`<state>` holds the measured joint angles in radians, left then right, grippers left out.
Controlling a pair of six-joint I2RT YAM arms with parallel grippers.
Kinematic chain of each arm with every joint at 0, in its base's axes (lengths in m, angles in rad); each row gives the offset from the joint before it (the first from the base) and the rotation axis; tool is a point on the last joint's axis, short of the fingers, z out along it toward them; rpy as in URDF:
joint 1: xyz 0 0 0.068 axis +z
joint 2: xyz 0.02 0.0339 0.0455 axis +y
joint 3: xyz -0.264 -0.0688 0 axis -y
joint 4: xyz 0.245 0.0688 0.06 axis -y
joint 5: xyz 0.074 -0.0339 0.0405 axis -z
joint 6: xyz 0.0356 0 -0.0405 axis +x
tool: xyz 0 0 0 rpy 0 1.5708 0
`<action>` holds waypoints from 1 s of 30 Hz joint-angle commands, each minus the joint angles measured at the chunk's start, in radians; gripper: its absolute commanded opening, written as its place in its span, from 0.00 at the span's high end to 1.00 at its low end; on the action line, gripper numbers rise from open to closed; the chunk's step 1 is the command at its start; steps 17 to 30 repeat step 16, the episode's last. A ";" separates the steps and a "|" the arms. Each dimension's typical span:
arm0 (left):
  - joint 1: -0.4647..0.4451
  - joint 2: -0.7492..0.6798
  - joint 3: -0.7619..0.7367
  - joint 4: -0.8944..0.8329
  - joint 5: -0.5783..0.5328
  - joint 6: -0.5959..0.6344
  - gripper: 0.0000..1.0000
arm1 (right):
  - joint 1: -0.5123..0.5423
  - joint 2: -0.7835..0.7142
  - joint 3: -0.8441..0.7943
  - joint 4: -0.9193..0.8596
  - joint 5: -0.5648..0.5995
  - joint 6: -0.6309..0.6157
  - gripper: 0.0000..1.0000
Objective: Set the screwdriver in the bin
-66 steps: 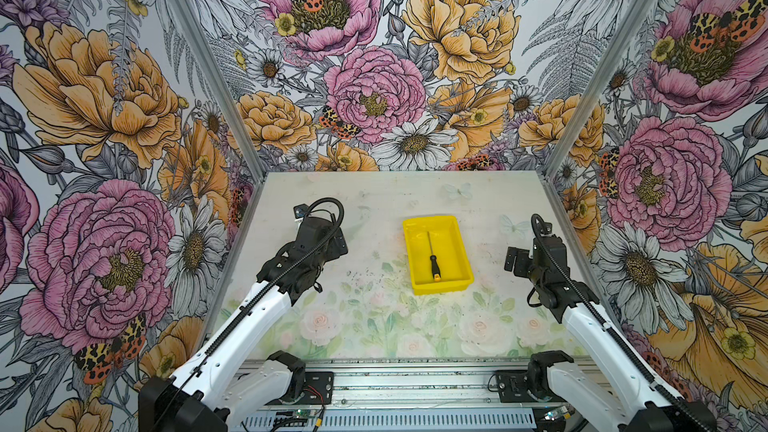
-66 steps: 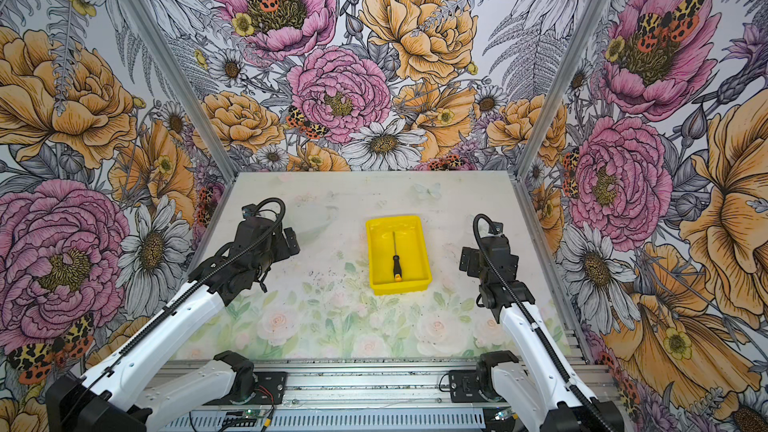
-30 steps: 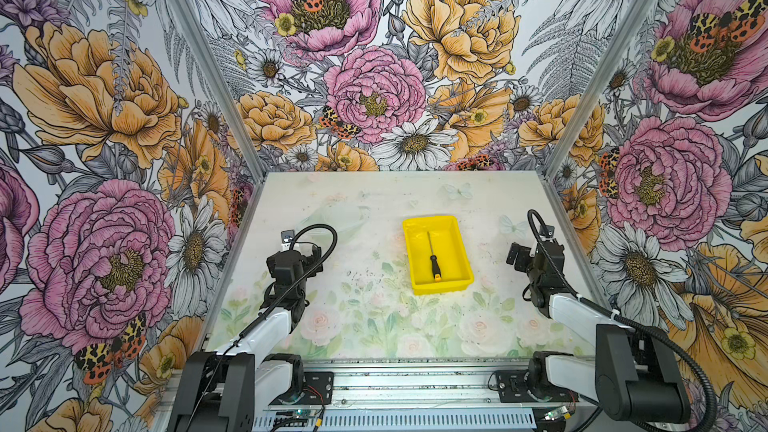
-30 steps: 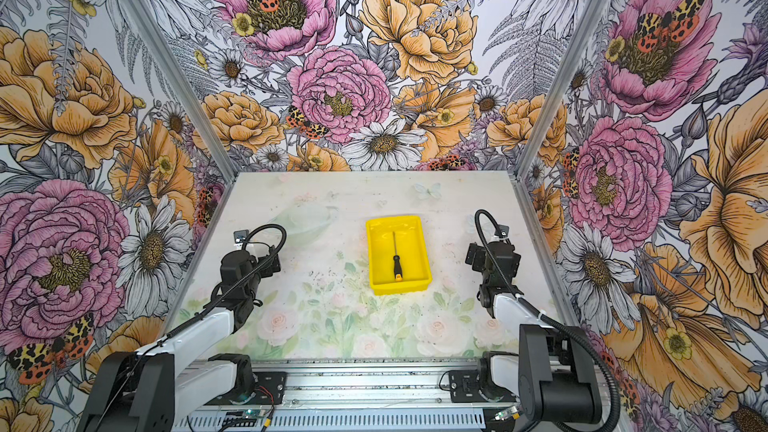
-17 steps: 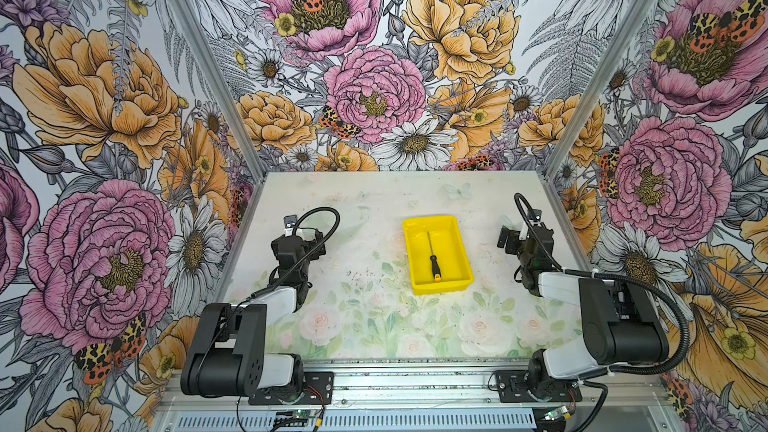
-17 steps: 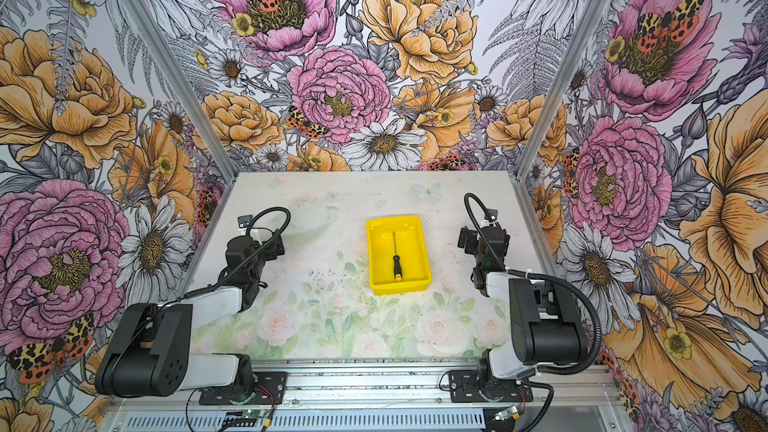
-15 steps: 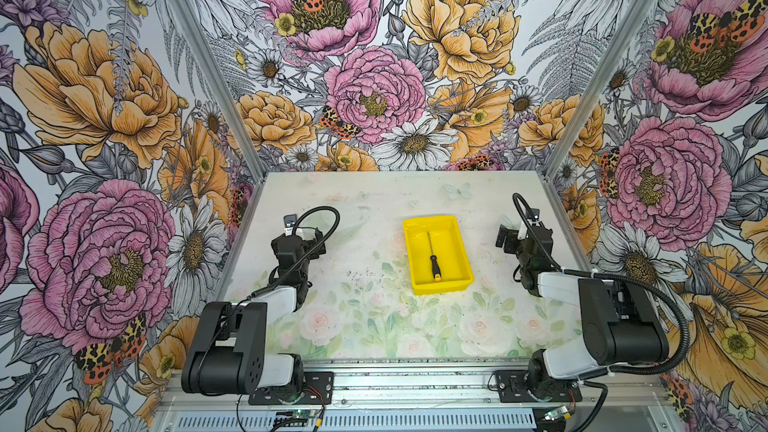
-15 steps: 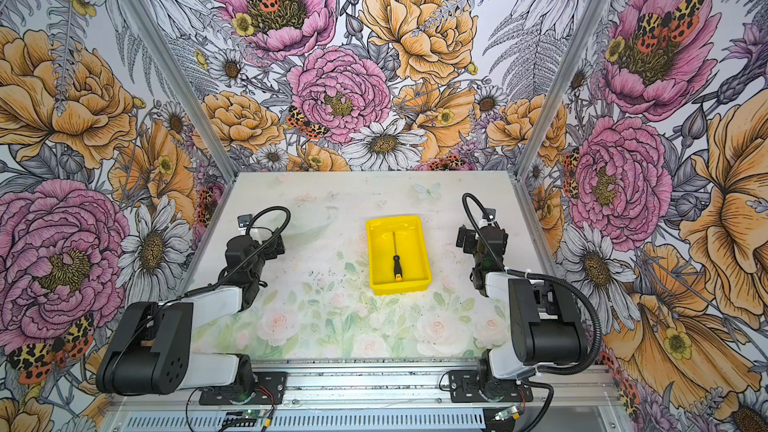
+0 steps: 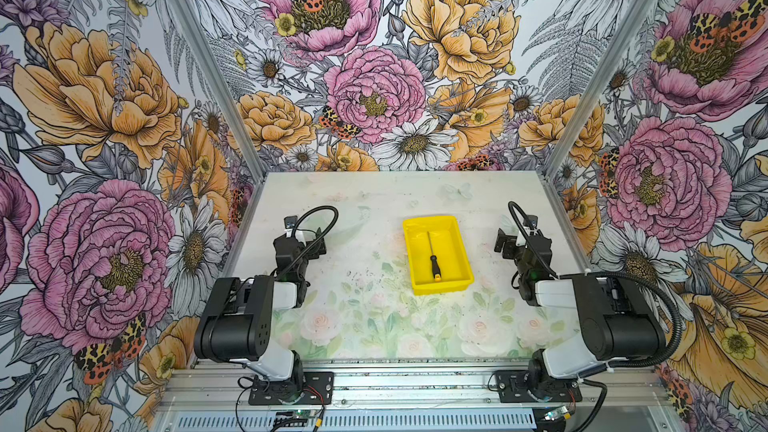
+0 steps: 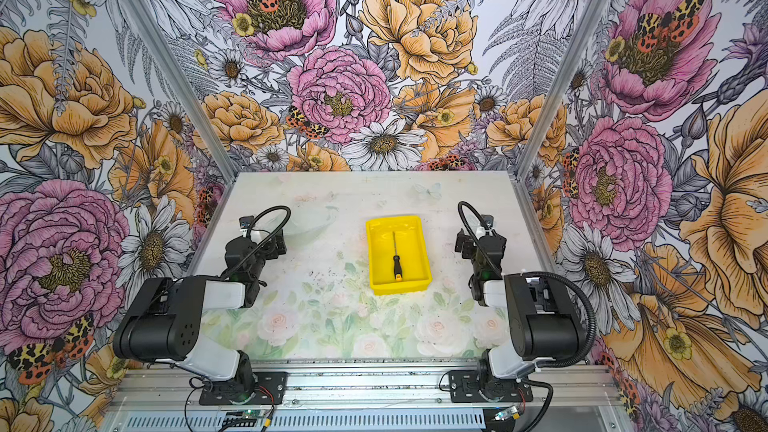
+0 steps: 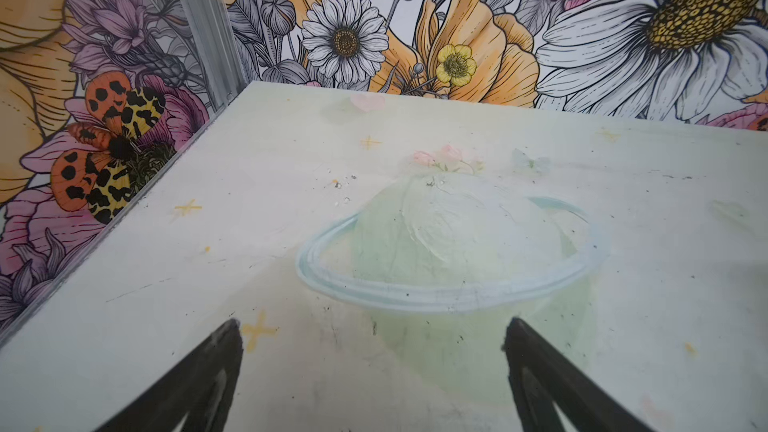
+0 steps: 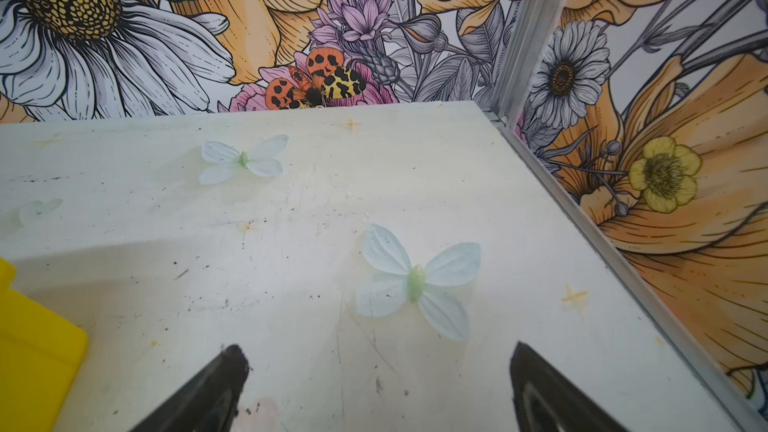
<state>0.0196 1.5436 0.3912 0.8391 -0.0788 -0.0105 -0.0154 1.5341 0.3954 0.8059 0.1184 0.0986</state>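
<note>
lying flat inside yellow bin [image 9: 443, 287]: screwdriver [image 9: 433, 255]. judged light, rigid, shaft [image 9: 429, 243] slick; grasp black handle [image 9: 435, 267] crosswise. left gripper [image 11: 372, 326], right gripper [image 12: 376, 353]: spread wide, empty, flanking bin.

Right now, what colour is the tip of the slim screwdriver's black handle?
Yellow-orange; the screwdriver shows best in a top view.

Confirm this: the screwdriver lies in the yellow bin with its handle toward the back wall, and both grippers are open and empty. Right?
Not quite. The screwdriver does lie in the bin, but its handle points toward the robot bases, shaft toward the back wall, as both top views show. The left gripper and right gripper are open and empty.
</note>
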 commanded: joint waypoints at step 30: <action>-0.024 -0.001 -0.006 0.073 -0.026 0.029 0.01 | 0.008 0.000 -0.001 0.051 0.016 -0.016 0.01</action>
